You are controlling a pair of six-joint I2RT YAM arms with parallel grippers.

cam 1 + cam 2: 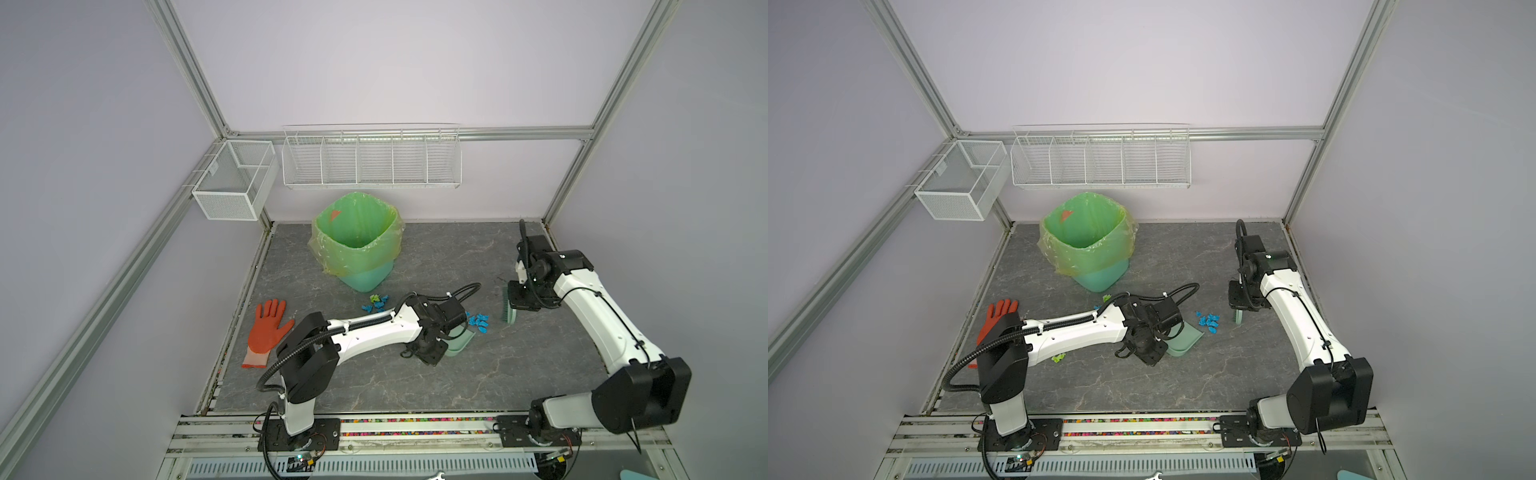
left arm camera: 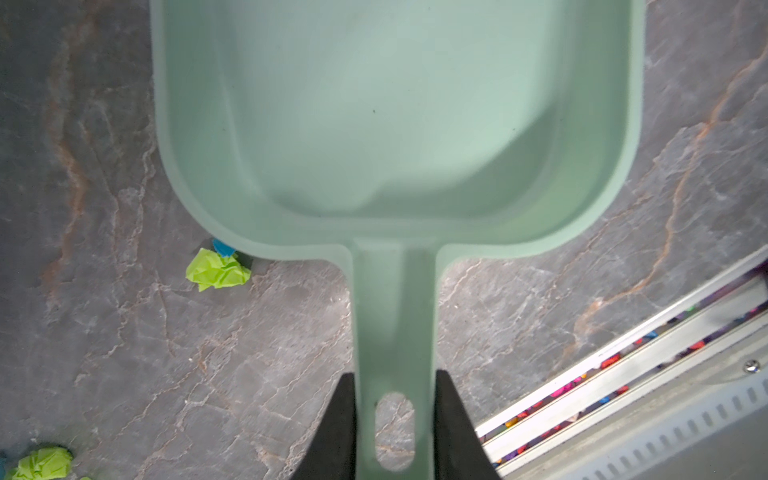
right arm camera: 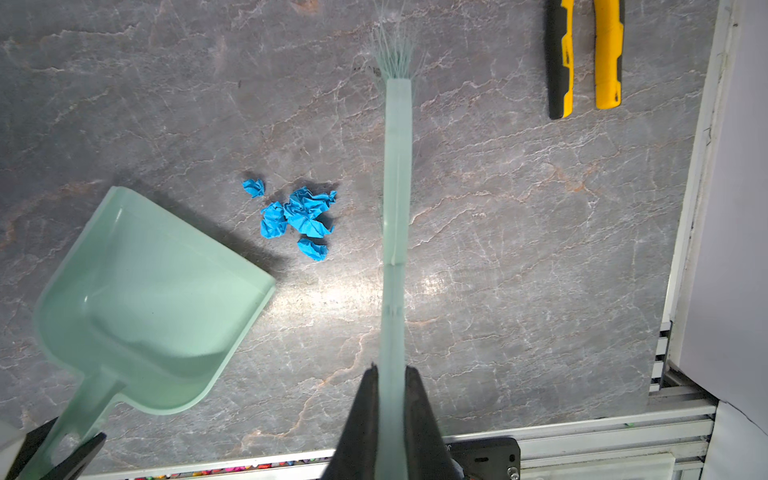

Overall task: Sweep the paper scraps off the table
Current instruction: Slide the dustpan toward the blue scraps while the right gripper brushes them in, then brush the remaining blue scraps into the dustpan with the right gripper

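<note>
**Dustpan (image 3: 145, 299) and brush (image 3: 397, 187) flank blue paper scraps (image 3: 299, 216)**

Left jaws are clamped on the mint-green dustpan's handle. The left wrist view shows one black finger pressed to each side, just by the hanging hole. Right jaws are clenched tight on the thin, pale-green handle of the brush. Its bristles point away from the wrist toward the worktop (image 1: 478, 386); whether they touch it cannot be told.

The cluster of crumpled blue bits lies on the dark marbled worktop between the dustpan's open lip and the brush. It is just beside the lip and near the brush, touching neither.

In a top view a second group (image 1: 377, 302) of blue and lime green bits sits between the left arm and the green-lined bin (image 1: 357, 245) at the back. More lime green bits (image 1: 1059, 357) lie on the near side of the left arm. In the left wrist view one lime piece (image 2: 218, 270) lies just beside the pan's rear corner, with a blue bit tucked against it.

An orange-red glove (image 1: 268, 332) lies flat at the worktop's left edge. Yellow-handled pliers (image 3: 584, 58) lie past the brush's bristle end, close to the worktop's edge.
</note>
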